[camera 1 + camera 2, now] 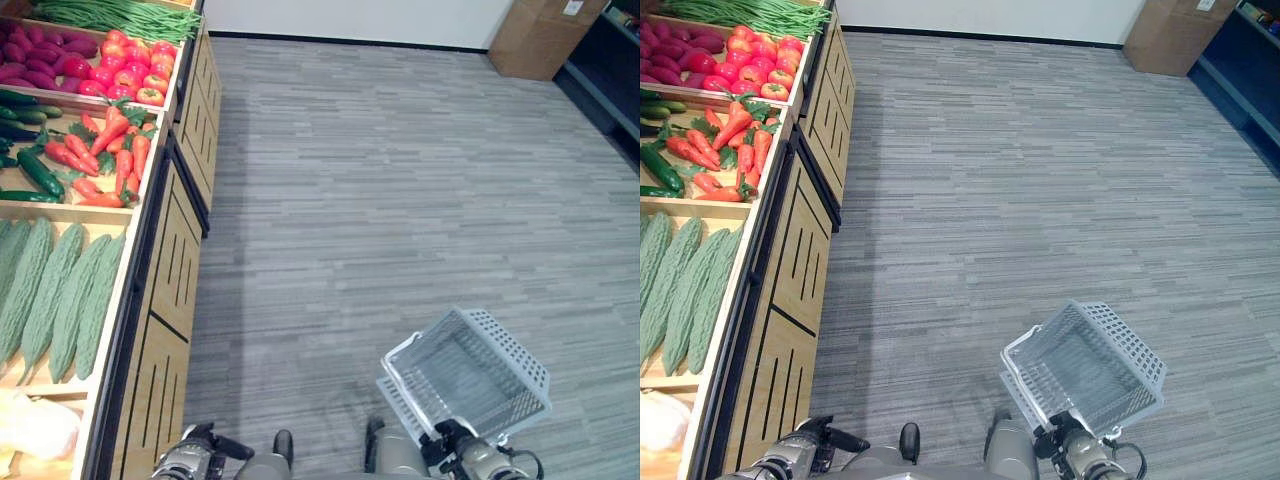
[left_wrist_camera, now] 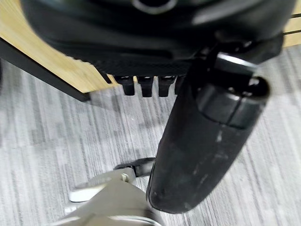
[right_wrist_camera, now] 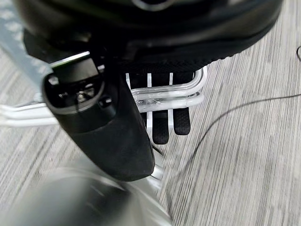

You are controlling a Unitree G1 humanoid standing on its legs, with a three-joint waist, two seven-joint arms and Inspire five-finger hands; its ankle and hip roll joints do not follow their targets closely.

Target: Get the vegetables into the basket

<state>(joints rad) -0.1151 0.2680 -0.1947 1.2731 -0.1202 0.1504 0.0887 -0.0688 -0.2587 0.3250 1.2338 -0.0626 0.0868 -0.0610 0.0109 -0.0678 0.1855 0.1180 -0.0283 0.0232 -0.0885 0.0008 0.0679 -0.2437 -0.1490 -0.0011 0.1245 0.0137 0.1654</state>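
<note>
A white plastic basket (image 1: 470, 375) hangs low at my right side, tilted, with nothing in it. My right hand (image 1: 455, 445) is shut on its wire handle (image 3: 164, 96); the fingers (image 3: 181, 122) curl over the wires. The vegetables lie in a wooden produce stand on my left: pale cabbage nearest, then bitter gourds (image 1: 60, 295), then carrots (image 1: 110, 150) and cucumbers (image 1: 30, 165), then tomatoes (image 1: 130, 70) and green beans (image 1: 120, 15) farthest. My left hand (image 1: 200, 450) hangs low beside the stand's front, open and holding nothing, its thumb (image 2: 202, 155) relaxed.
The stand's slatted wooden front (image 1: 175, 260) runs along my left. Pale cabbage lies in the nearest bin. A cardboard box (image 1: 540, 35) and a dark shelf (image 1: 615, 70) stand at the far right. Grey floor stretches ahead.
</note>
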